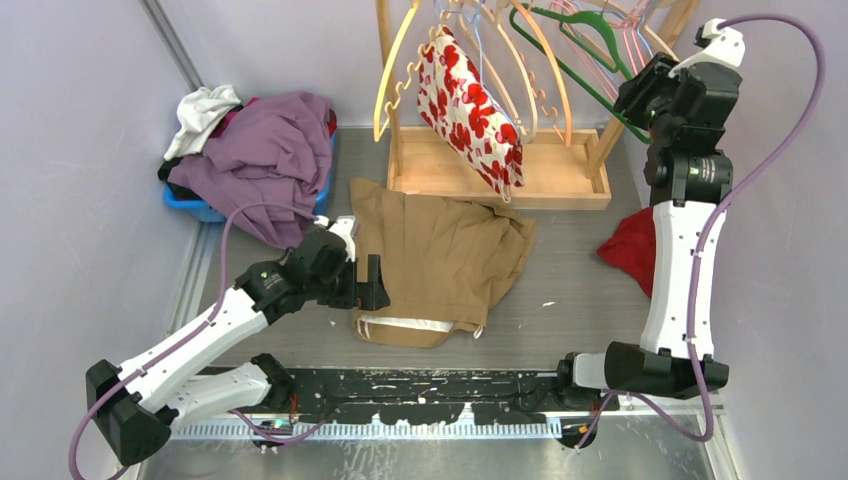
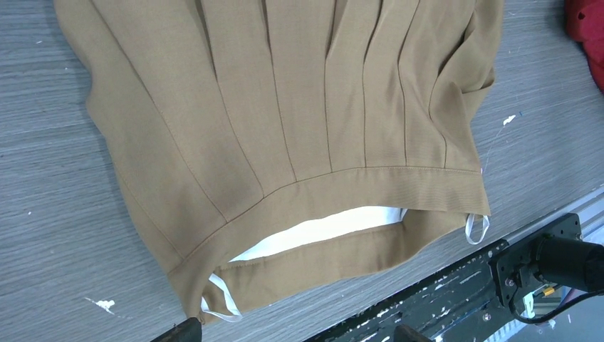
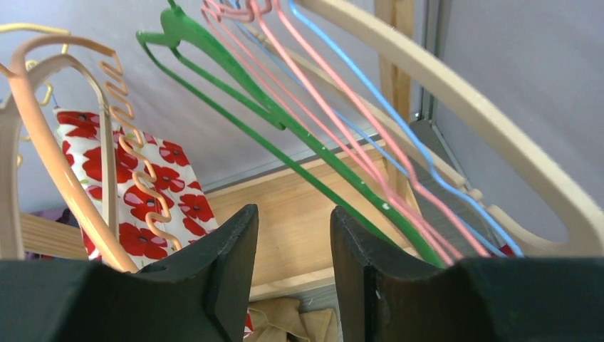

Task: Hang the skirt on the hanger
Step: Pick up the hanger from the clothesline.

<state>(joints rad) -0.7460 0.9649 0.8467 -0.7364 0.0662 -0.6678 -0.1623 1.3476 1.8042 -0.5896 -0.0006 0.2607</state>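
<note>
A tan pleated skirt (image 1: 440,265) lies flat on the table, waistband toward the arms, white lining and white loops showing at the waist (image 2: 285,121). My left gripper (image 1: 372,285) is open and empty, low over the table at the skirt's left waistband corner; only its fingertips (image 2: 186,331) show at the bottom of the left wrist view. My right gripper (image 1: 640,100) is raised at the rack, open and empty (image 3: 293,235). A green hanger (image 3: 285,128) hangs just behind its right finger, among pink, blue and wooden hangers (image 1: 580,60).
A wooden rack (image 1: 500,175) stands at the back with a poppy-print garment (image 1: 468,110) on one hanger. A blue basket heaped with purple and white clothes (image 1: 260,150) is back left. A red cloth (image 1: 632,250) lies by the right arm. The black base rail (image 1: 430,385) runs along the near edge.
</note>
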